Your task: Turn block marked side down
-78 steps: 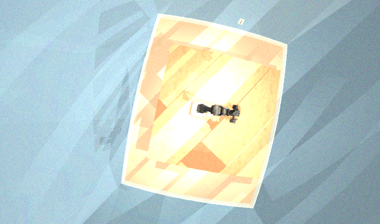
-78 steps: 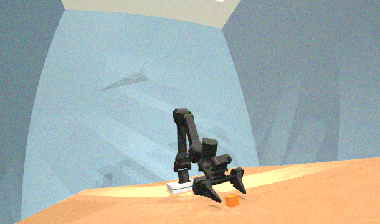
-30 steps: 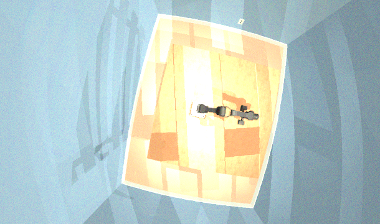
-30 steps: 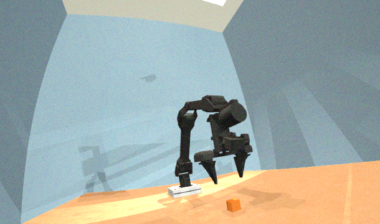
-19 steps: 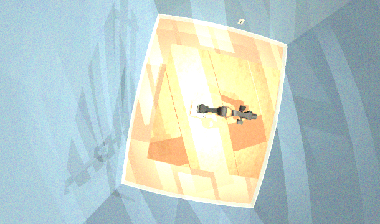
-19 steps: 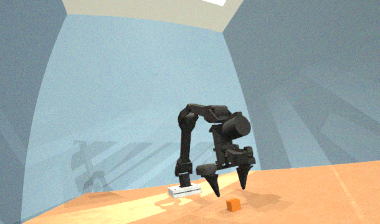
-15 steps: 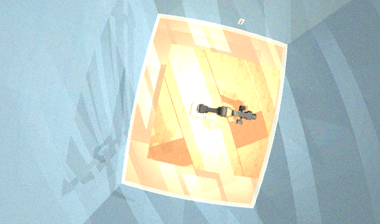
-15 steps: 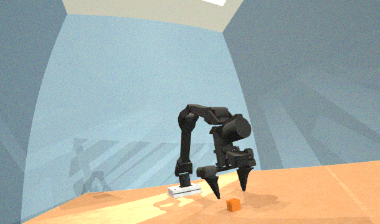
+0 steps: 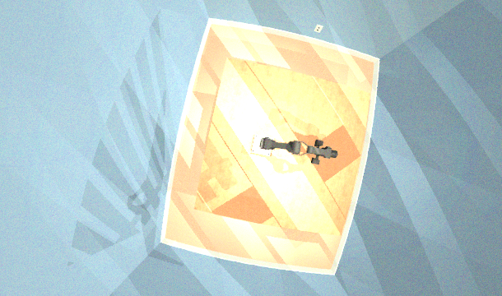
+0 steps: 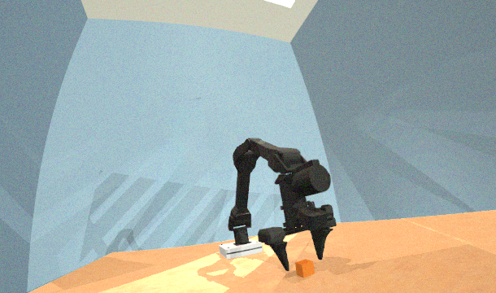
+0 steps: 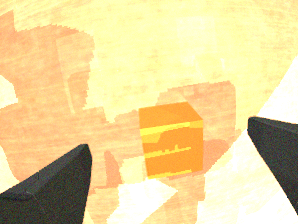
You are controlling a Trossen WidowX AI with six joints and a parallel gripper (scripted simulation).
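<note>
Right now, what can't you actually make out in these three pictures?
- Top view: the block is not visible; the arm and glare cover that spot.
- Exterior view: the block shows plain orange faces only; its marked side cannot be told.
- Wrist view: the open gripper is cut off by the frame edges; only its fingertips show.

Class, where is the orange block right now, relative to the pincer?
In the exterior view the orange block rests on the table, low between the open pincer tips; the wrist view shows it centred in the gap, touching neither finger.
</note>
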